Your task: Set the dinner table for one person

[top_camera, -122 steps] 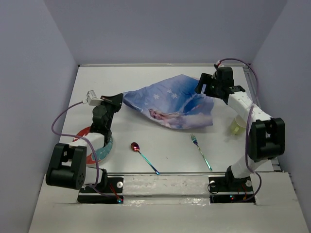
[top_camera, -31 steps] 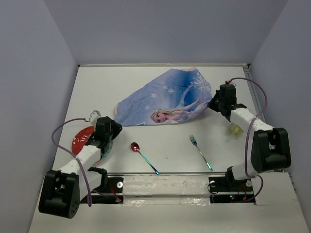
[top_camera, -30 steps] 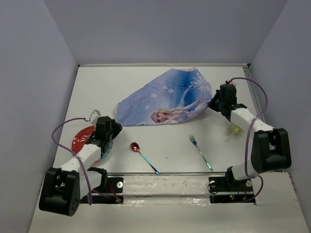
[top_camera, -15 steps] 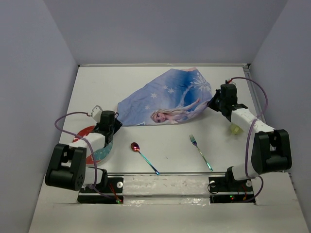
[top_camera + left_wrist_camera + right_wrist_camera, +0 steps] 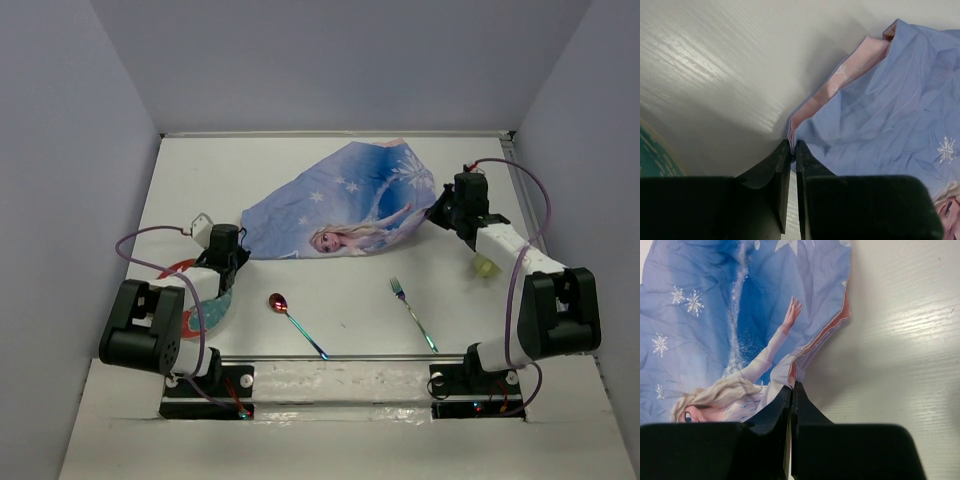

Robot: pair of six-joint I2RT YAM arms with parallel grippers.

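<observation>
Dinner table (image 5: 200, 180) work turns on the cloth. Our left gripper (image 5: 793, 145) is clenched on the near-left corner of the princess placemat (image 5: 880, 110); a second ago it was already by that corner. Our right gripper (image 5: 791, 387) stays pinched on the opposite corner. The placemat lies skewed across the far middle of the white tabletop, flatter than four seconds ago. With both corners held, we judge it can be drawn taut and squared. Spoon (image 5: 278, 302), fork (image 5: 410, 305) and cup (image 5: 486, 266) wait nearer us.

Creased cloth placemat (image 5: 340, 205), matt table (image 5: 230, 170)
</observation>
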